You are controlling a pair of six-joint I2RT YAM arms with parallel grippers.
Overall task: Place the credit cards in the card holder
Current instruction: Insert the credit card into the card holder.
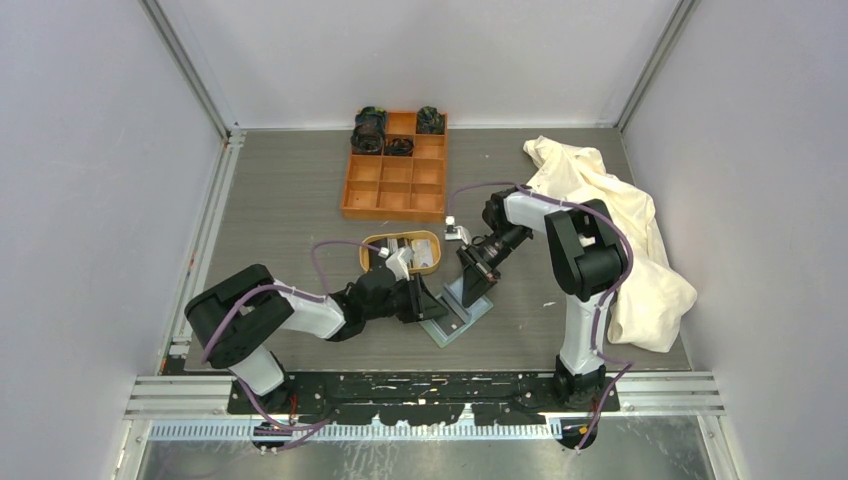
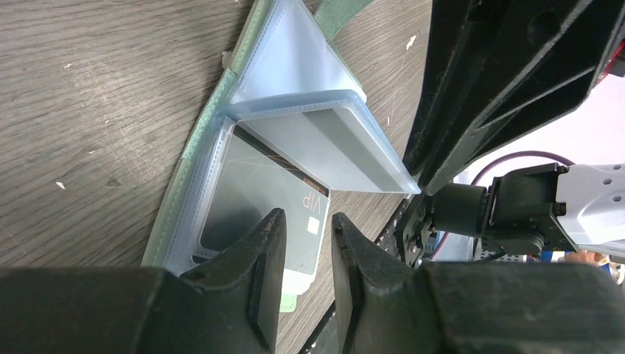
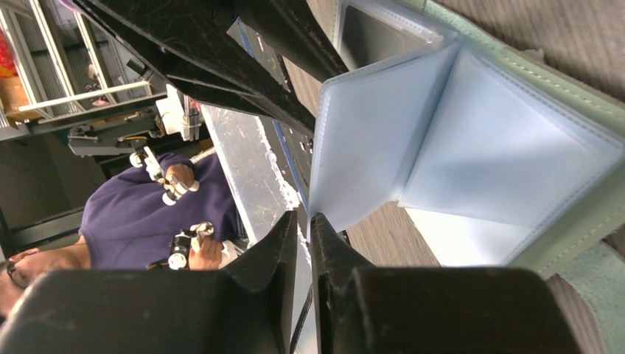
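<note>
The sage-green soft folding card holder (image 1: 458,322) is lying open on the grey wood-grain table (image 1: 280,220), near the middle and just beyond the arm bases. A dark card printed VIP (image 2: 265,199) is sitting partly inside one of its clear pockets. The left gripper (image 2: 308,221) is hovering over that card's exposed end, its jaws a little apart and clasping nothing. One pale blue plastic pocket leaf (image 3: 368,140) is standing up from the holder. The right gripper (image 3: 304,221) is pinching its corner with jaws almost together, so the raised leaf is standing between the two grippers. Just beyond the holder, an oval tan wooden tray (image 1: 432,262) is holding pale cards (image 1: 398,256). Farther off, an orange twelve-compartment box (image 1: 395,185) is sitting with dark objects in its far cells. A cream cloth (image 1: 620,230) is lying heaped on the right.
</note>
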